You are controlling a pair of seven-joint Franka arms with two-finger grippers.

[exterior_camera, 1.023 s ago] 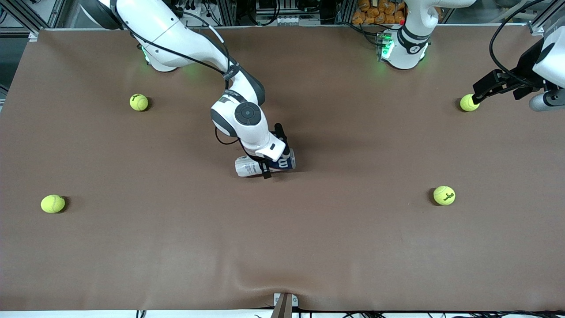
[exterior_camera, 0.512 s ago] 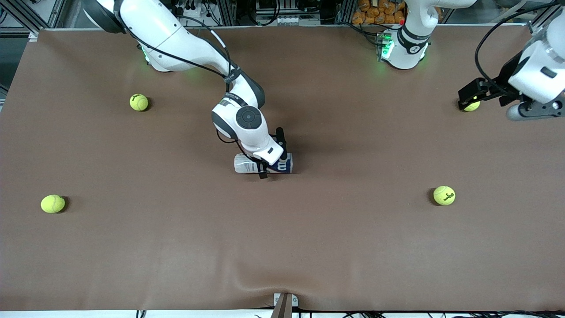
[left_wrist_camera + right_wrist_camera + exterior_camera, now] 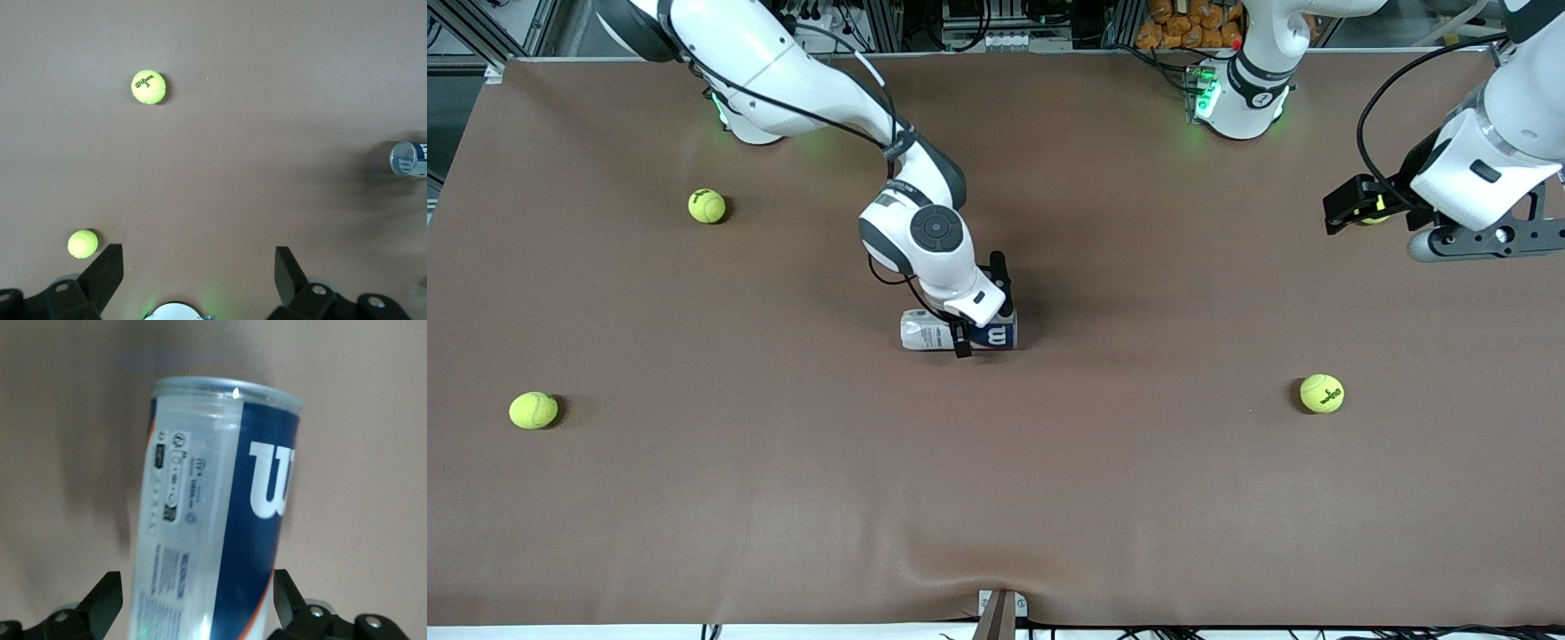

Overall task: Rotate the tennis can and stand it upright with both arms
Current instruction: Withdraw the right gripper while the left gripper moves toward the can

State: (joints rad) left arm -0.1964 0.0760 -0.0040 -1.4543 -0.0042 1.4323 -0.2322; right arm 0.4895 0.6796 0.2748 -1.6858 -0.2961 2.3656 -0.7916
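A: Where does the tennis can [image 3: 959,332] sit, and what is the right gripper [image 3: 980,309] doing with it?

B: The can lies on its side on the brown table [image 3: 996,498], directly under the right gripper and between its two fingers; in the right wrist view the jaws stand wide, one finger [image 3: 105,595] on each flank of the tube with table showing between pad and plastic, so nothing is clamped.

A: And the left gripper [image 3: 1352,206]?

B: It hangs over the table at the left arm's end, over a tennis ball that it mostly hides, its jaws spread wide and holding nothing; from there the can is well apart, toward the right arm's end.

A: How would the can handle?

B: Judging by the look, it is a light, thin-walled plastic tube; smooth and round, so it may roll or slip, and a hard squeeze could dent it; the sensible hold seems to be across the middle of the body, with the second gripper steadying one end while it tips upright.

A: Counts?

B: One can; four tennis balls, one of them [image 3: 1321,393] near the left gripper and farther from the front camera; two arms.
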